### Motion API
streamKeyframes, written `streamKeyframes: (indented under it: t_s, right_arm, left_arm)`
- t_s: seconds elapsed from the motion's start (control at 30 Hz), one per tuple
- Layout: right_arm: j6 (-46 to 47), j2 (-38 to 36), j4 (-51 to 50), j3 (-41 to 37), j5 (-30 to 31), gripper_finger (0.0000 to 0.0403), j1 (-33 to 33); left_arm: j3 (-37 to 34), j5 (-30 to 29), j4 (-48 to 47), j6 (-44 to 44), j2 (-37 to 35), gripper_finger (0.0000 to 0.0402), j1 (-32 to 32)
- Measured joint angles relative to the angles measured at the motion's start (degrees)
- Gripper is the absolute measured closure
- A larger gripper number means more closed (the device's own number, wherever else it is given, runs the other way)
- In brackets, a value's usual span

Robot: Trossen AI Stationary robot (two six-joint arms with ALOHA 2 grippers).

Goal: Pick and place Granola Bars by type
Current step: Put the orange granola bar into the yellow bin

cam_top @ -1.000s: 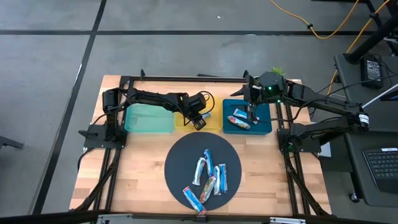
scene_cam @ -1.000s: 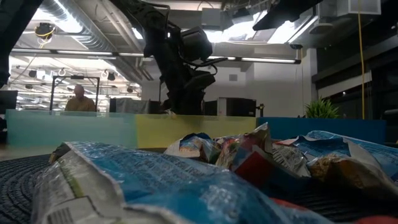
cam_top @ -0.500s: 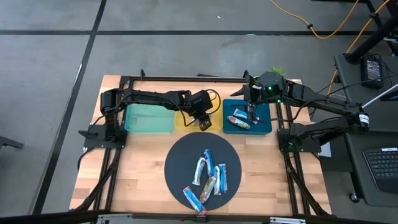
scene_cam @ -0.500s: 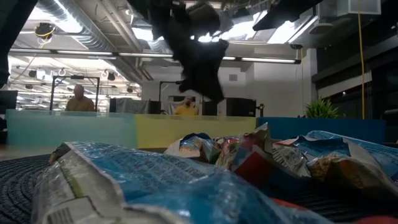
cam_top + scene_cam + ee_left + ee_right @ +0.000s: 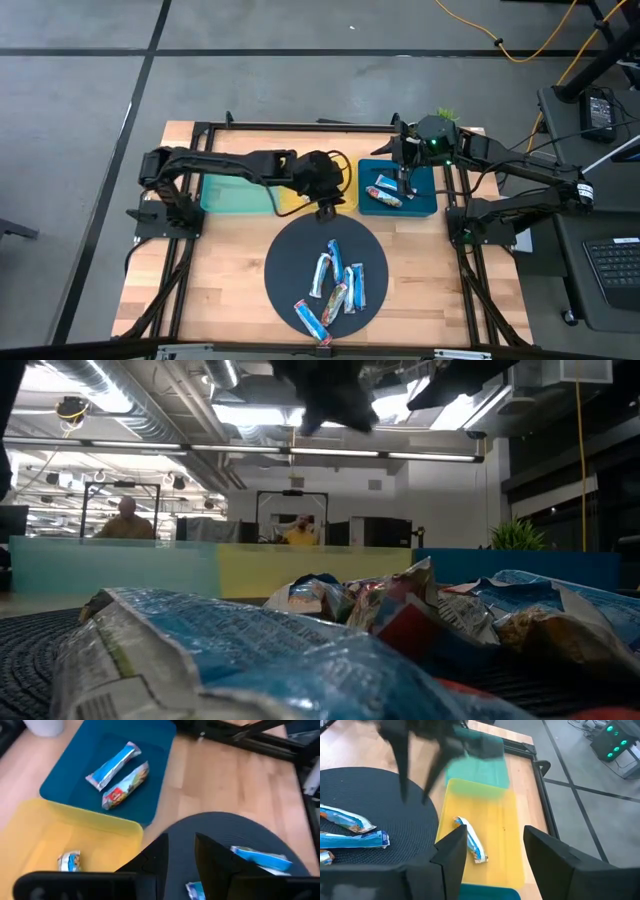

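Several granola bars (image 5: pixel 335 280) in blue, silver and red-brown wrappers lie on a round black mat (image 5: pixel 290 250). One bar (image 5: pixel 69 861) lies in the yellow tray (image 5: pixel 45 835), and two bars (image 5: pixel 119 775) lie in the blue tray (image 5: pixel 420 203). My left gripper (image 5: pixel 326 208) hangs open and empty, high over the yellow tray's near edge and the mat's far rim. Over the blue tray, my right gripper (image 5: pixel 400 188) is also open with nothing between its fingers (image 5: pixel 456 851).
A teal tray (image 5: pixel 238 190) stands left of the yellow one, along the table's far side. Bare wood lies left and right of the mat. The low view shows bars (image 5: pixel 420 610) close up and people in the room behind the trays.
My left gripper has risen from low over the yellow tray, leaving the low view at its top, and has gone a little toward the table's near edge, toward the mat. The bars have not moved.
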Motion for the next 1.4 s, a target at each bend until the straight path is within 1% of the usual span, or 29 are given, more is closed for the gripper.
streamKeyframes:
  t_s: [0.13, 0.3, 0.47, 0.57, 0.67, 0.73, 0.83, 0.97, 1.07, 1.17, 1.27, 1.4]
  right_arm:
    - [0.05, 0.0, -0.02, 0.0, 0.0, 0.0205, 0.0]
    - [0.09, 0.0, -0.02, 0.0, 0.02, 0.0205, 0.0]
    - [0.09, 0.0, -0.88, 0.0, 0.03, 0.0205, -0.02]
    - [0.09, 0.0, -1.84, 0.0, 0.11, 0.0205, -0.04]
    - [1.0, 0.0, -2.89, 0.0, 0.13, 0.0205, -0.04]
    - [1.99, 0.0, -2.9, 0.0, 0.12, 0.0205, -0.04]
    - [3.24, 0.0, -2.97, 0.0, 0.13, 0.0205, -0.04]
    - [3.16, 0.0, -3.1, 0.0, 0.13, 0.0205, -0.02]
    - [3.08, 0.0, -3.11, 0.0, 0.11, 0.0205, -0.02]
    - [2.87, 0.0, -3.47, 0.0, 0.07, 0.0205, 0.0]
    - [2.63, 0.0, -4.53, 0.0, 0.05, 0.0205, 0.0]
    - [-0.21, 0.0, -7.38, 0.0, -0.04, 0.0205, 0.0]
  left_arm:
    - [0.02, -1.99, -2.25, 0.02, -3.59, 0.0315, -3.6]
    - [0.04, -3.28, -4.94, -0.02, -6.13, 0.0315, -9.23]
    - [-0.15, -3.26, -8.55, -0.44, -6.67, 0.0315, -16.04]
    - [-1.08, -3.45, -9.13, -1.94, -6.49, 0.0315, -19.58]
    - [-2.54, -6.31, -9.12, -2.65, -6.27, 0.0315, -22.76]
    - [-4.65, -8.66, -7.23, -4.1, -6.3, 0.0315, -24.51]
    - [-7.22, -10.19, -5.38, -8.72, -6.19, 0.0315, -26.27]
    - [-10.55, -11.43, -1.34, -17.07, -6.21, 0.0315, -27.51]
    - [-12.61, -15.48, 1.26, -24.0, -6.21, 0.0315, -28.19]
    - [-13.75, -18.32, 0.68, -30.24, -6.0, 0.0313, -28.11]
    - [-13.78, -17.62, 0.84, -34.29, -4.44, 0.0298, -27.52]
    - [-13.79, -15.84, 2.25, -38.46, -0.81, 0.0257, -26.73]
